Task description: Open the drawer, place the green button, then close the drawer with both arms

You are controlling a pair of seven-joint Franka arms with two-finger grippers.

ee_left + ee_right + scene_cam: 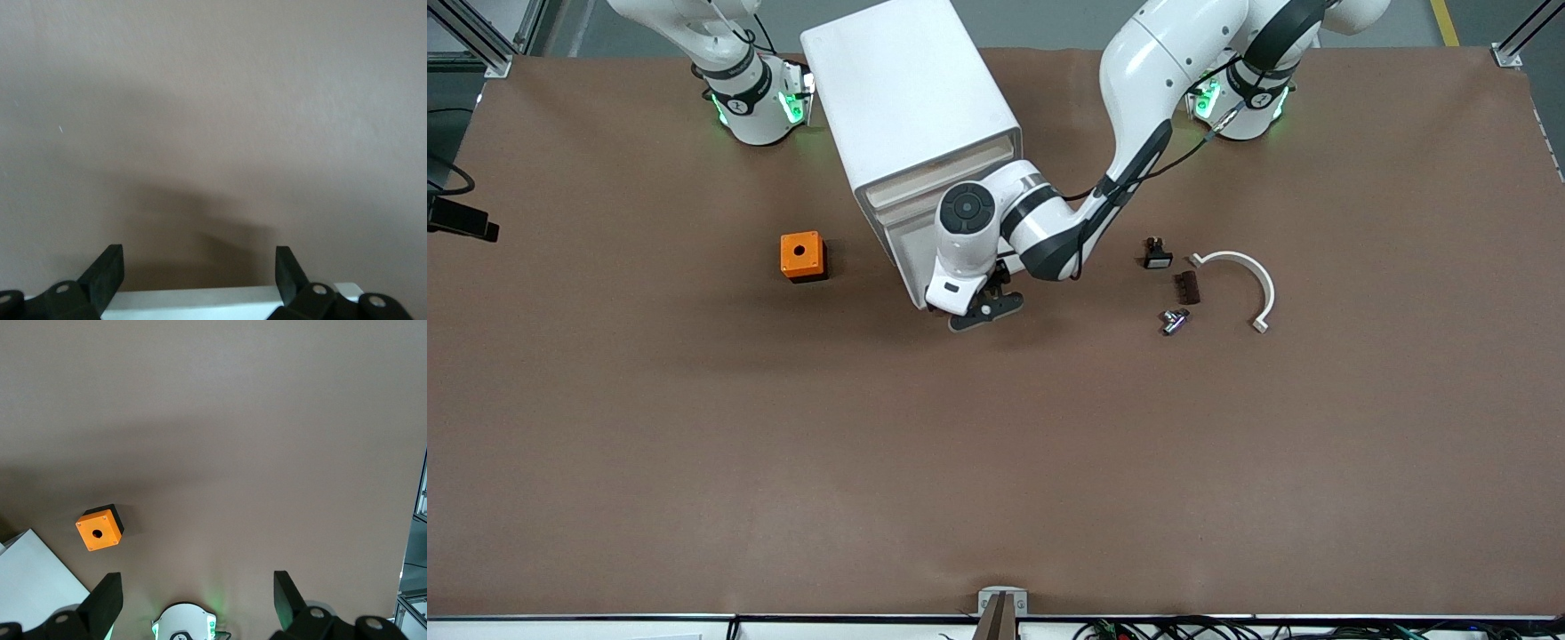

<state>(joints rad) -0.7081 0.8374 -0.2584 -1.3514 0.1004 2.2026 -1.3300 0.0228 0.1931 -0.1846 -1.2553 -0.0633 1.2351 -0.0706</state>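
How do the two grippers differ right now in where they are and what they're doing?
The left gripper is down at the front of the white drawer cabinet, its fingers astride a white edge; the right gripper is up over the table near its own base, waiting. The left wrist view shows only the white edge and table; the right wrist view takes in the orange box. Both are open and hold nothing.

1 cabinet (911, 116), 1 orange box (802, 256), perhaps 4 small parts.
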